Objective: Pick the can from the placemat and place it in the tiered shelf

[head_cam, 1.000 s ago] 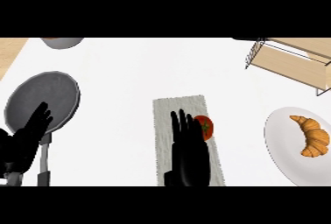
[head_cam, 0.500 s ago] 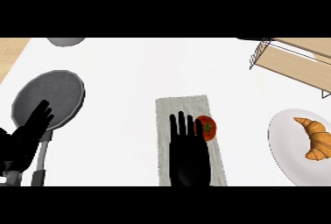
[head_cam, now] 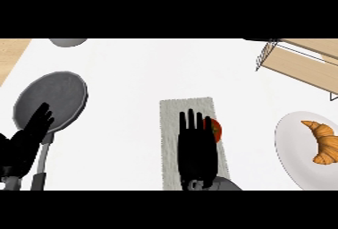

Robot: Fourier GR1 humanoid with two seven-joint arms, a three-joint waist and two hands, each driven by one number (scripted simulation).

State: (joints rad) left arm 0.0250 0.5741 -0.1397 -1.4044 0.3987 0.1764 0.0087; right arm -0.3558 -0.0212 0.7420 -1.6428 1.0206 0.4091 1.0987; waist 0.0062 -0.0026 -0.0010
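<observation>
Just at 3 o'clock of the spread right robot hand [head_cam: 196, 150], the round red can [head_cam: 217, 130] sits at the edge of the grey cloth placemat [head_cam: 173, 117]; white desk [head_cam: 165, 67] opens beyond.

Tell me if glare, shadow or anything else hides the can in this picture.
Head view: even light, no glare; the right robot hand partly covers the can, leaving a red sliver on the placemat; the tiered shelf is cropped at the right edge.

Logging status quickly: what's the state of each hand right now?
Left hand: open, holding nothing, by the pan.
Right hand: open, flat over the placemat, beside the can.
</observation>
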